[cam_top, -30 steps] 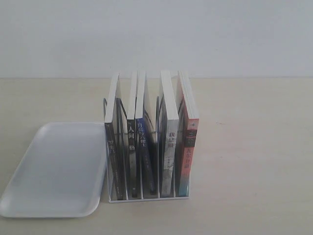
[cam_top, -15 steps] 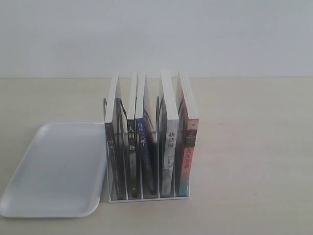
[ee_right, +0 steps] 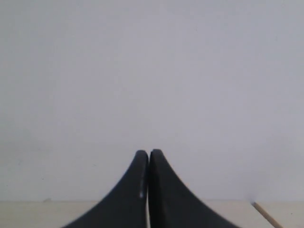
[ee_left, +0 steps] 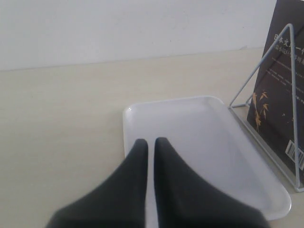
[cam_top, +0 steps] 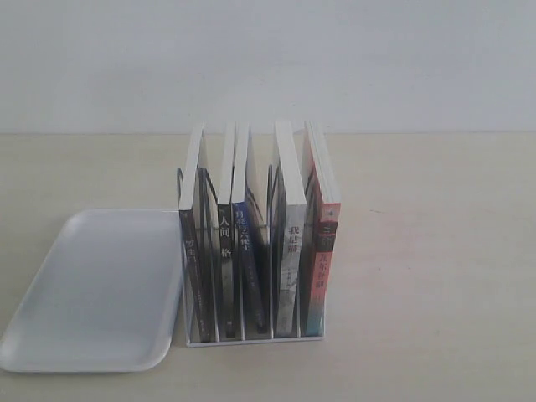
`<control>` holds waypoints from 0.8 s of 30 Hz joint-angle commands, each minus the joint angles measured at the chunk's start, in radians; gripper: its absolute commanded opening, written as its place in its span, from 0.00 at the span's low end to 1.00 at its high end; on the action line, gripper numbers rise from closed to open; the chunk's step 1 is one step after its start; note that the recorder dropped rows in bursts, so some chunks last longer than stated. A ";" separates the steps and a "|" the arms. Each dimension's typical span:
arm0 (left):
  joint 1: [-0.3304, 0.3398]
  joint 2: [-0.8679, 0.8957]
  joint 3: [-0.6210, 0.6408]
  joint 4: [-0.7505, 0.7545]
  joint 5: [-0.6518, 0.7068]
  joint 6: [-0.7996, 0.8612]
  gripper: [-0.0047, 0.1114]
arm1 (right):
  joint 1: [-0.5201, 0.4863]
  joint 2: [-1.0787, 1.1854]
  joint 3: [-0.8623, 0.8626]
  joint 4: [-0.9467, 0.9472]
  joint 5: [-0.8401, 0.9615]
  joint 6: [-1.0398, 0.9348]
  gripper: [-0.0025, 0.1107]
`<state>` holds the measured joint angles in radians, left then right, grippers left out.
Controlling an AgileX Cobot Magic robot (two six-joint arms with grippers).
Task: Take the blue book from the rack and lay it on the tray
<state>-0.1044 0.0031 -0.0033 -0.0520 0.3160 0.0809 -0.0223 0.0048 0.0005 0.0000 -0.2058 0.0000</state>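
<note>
Tools: we read left tool [ee_left: 149,141] and right tool [ee_right: 148,152] narrow, empty | blue book [cam_top: 244,244] upright in rack [cam_top: 255,338] | tray [cam_top: 92,289] beside.

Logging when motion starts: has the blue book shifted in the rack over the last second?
No. The blue book stands in the same middle slot of the rack, with its spine unchanged against the rack's front wires.

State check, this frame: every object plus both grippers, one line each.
blue book: upright in the rack, third from the left in the exterior view, untouched.
other four books: upright in the rack.
rack: standing on the table beside the tray.
tray: flat on the table, nothing on it.
left gripper: shut, holding nothing, seen over the tray's edge.
right gripper: shut, holding nothing.
</note>
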 commanded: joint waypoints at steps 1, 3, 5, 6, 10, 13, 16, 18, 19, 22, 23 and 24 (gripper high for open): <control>0.004 -0.003 0.003 0.001 -0.002 -0.007 0.08 | -0.008 -0.005 -0.071 0.000 0.156 0.029 0.02; 0.004 -0.003 0.003 0.001 -0.002 -0.007 0.08 | -0.008 -0.005 -0.137 -0.006 0.276 0.027 0.02; 0.004 -0.003 0.003 0.001 -0.002 -0.007 0.08 | -0.008 0.011 -0.191 -0.006 0.379 0.018 0.02; 0.004 -0.003 0.003 0.001 -0.002 -0.007 0.08 | -0.008 0.026 -0.215 -0.008 0.415 0.018 0.02; 0.004 -0.003 0.003 0.001 -0.002 -0.007 0.08 | -0.008 0.044 -0.257 -0.008 0.421 0.020 0.02; 0.004 -0.003 0.003 0.001 -0.002 -0.007 0.08 | -0.008 0.044 -0.257 -0.008 0.387 0.020 0.02; 0.004 -0.003 0.003 0.001 -0.002 -0.007 0.08 | -0.008 0.044 -0.257 -0.008 0.379 0.020 0.02; 0.004 -0.003 0.003 0.001 -0.002 -0.007 0.08 | -0.008 0.044 -0.257 0.000 0.375 0.020 0.02; 0.004 -0.003 0.003 0.001 -0.002 -0.007 0.08 | -0.008 0.044 -0.257 0.000 0.369 0.020 0.02; 0.004 -0.003 0.003 0.001 -0.002 -0.007 0.08 | -0.008 0.044 -0.257 0.000 0.367 0.030 0.02; 0.004 -0.003 0.003 0.001 -0.002 -0.007 0.08 | -0.008 0.044 -0.257 0.000 0.367 0.046 0.02; 0.004 -0.003 0.003 0.001 -0.002 -0.007 0.08 | -0.008 0.044 -0.257 0.000 0.367 0.073 0.02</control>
<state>-0.1044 0.0031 -0.0033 -0.0520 0.3160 0.0809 -0.0223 0.0418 -0.2476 0.0000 0.1731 0.0370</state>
